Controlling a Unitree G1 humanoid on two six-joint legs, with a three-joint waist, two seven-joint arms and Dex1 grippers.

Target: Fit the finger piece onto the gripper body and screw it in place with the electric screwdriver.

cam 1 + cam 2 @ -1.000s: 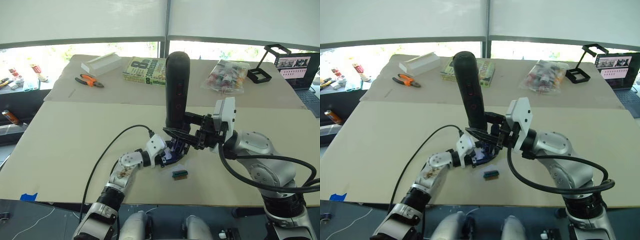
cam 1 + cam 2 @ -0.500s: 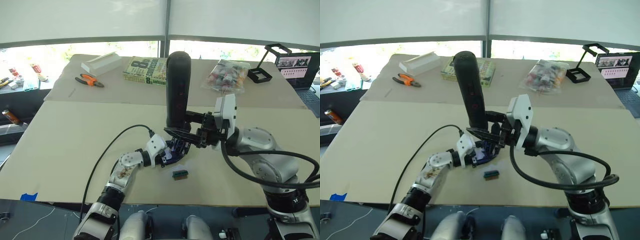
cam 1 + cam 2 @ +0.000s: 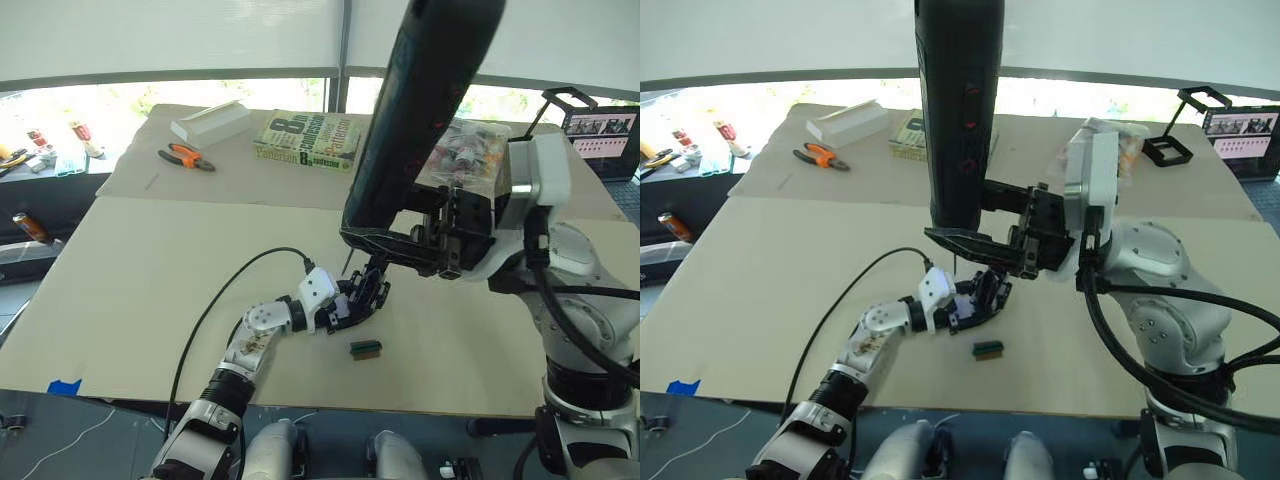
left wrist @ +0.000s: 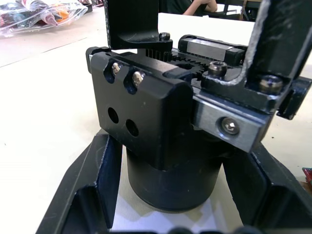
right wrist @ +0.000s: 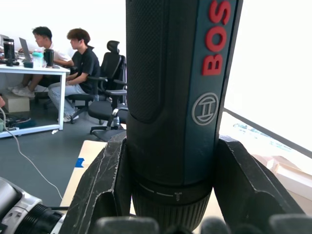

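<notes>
The electric screwdriver (image 3: 420,110), a thick black cylinder with red marks, is held up high and tilted, with my right gripper (image 3: 388,242) shut around its lower end. In the right wrist view both fingers (image 5: 102,185) clamp the screwdriver (image 5: 180,97). Its thin bit points down at the gripper body (image 3: 980,298), a chunky black block on the table with my left gripper (image 3: 362,297) shut on its round base (image 4: 170,180). A flat black piece (image 4: 131,22) rises from the body; I cannot tell whether it is the finger piece.
A tiny green block (image 3: 365,348) lies just in front of the body. At the table's far side are orange-handled pliers (image 3: 185,157), a white box (image 3: 210,122), a book (image 3: 312,140), a bag of small items (image 3: 462,150) and a laptop (image 3: 605,135). A black cable (image 3: 225,305) trails along my left arm.
My right arm has lifted the screwdriver well up and tilted it, away from the gripper body. The left gripper still holds the body in the same spot.
</notes>
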